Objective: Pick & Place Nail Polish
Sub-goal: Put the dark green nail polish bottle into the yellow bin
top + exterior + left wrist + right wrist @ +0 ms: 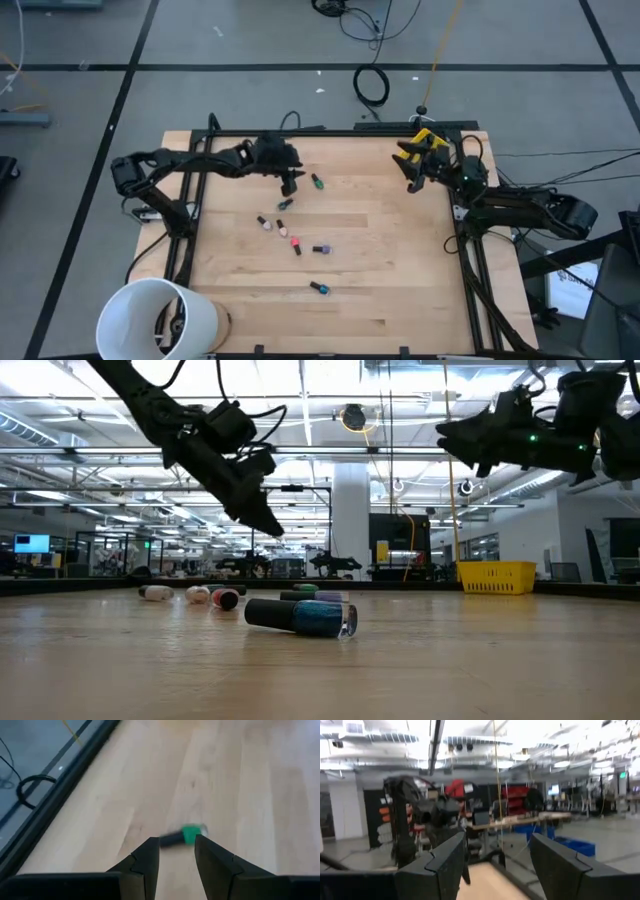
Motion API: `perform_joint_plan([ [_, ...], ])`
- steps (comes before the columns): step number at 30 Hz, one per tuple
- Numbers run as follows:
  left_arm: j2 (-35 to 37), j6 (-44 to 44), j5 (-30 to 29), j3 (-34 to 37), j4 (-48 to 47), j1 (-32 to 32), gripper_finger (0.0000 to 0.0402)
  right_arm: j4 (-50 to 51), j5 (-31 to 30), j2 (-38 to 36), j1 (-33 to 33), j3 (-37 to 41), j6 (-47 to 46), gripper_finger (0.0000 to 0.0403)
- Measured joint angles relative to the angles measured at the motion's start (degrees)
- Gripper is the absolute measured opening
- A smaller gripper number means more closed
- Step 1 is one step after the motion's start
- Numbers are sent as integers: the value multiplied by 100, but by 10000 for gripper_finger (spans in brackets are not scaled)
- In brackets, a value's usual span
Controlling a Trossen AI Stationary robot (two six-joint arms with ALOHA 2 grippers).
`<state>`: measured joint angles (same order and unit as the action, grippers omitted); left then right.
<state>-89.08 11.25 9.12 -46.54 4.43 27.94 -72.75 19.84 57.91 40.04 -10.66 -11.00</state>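
Note:
Several tiny nail polish bottles lie on their sides on the wooden table [400, 290]: a green one [316, 182], a dark green one [285, 204], pale and pink ones [264, 222], a red one [296, 244], a purple one [321, 249] and a teal one [319, 288], which is nearest in the low view [300, 616]. My left gripper [290, 186] is open and empty well above the table, left of the green bottle [189, 834], which lies just beyond its fingertips [177, 845]. My right gripper [410, 175] is open and empty, raised at the far right [497, 855].
A large white bucket [160, 318] stands at the table's near left corner. A yellow bin [425, 138] sits at the far right edge beside my right gripper. Black frame rails [470, 260] run along the table's left and right sides. Bare wood lies right of the bottles.

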Motion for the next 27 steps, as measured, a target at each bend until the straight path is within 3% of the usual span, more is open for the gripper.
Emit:
perform_joint_plan([
  [5, 0, -468, -820, 0, -437, -222, 124, 363, 228, 2, -154, 0, -9, 210],
  [10, 0, -1316, -766, 0, -1080, -480, 124, 330, 534, -3, -244, 0, -28, 210],
  [22, 0, -2049, -820, 4, -2346, -1346, 124, 314, 565, -3, -536, 0, -50, 210],
  [27, 0, -2445, -1723, 4, -3168, -1385, 124, 161, 545, -3, -582, 0, -94, 210],
])
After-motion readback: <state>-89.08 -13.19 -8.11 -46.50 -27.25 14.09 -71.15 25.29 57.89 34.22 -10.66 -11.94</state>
